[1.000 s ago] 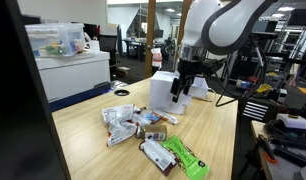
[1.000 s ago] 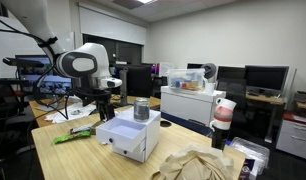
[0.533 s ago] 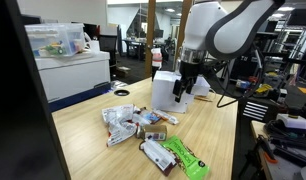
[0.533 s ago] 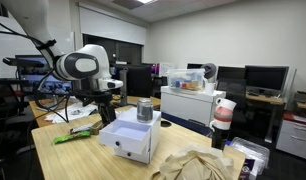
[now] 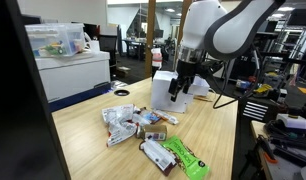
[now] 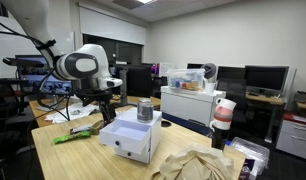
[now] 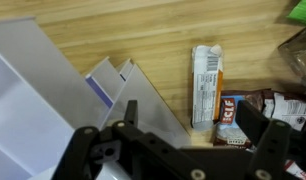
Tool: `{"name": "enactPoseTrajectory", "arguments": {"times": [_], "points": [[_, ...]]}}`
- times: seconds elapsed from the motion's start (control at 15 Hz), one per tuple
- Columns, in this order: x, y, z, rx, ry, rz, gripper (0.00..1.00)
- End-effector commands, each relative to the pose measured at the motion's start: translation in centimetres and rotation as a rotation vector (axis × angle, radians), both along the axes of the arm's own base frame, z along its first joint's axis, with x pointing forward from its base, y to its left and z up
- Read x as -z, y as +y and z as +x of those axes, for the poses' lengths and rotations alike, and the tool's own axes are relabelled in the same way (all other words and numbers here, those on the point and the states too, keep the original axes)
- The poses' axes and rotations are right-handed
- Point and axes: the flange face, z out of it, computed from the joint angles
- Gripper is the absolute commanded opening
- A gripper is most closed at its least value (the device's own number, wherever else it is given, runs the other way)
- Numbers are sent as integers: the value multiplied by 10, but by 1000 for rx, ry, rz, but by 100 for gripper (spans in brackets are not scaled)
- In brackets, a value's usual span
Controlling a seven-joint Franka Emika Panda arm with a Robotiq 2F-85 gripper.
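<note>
My gripper is open and empty, its two black fingers wide apart. It hangs well above the table beside the corner of a white open box. Below it lie an orange and white snack bar and a Clif bar. In both exterior views the gripper is next to the white box. A metal can stands on top of the box.
Several snacks lie on the wooden table: a crinkled bag, a dark bar, a green wrapper. A beige cloth lies near the box. Desks, monitors and a printer stand around.
Almost nothing differs; the gripper and the white box have only shifted slightly, and the gripper stays open.
</note>
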Motion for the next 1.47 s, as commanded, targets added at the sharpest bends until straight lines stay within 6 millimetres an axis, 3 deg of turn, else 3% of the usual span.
{"name": "enactPoseTrajectory", "arguments": {"times": [0.0, 0.8, 1.4], "points": [[10, 2, 3, 60, 8, 22, 100], [55, 13, 13, 22, -28, 40, 100], [74, 23, 18, -1, -47, 45, 100]]}}
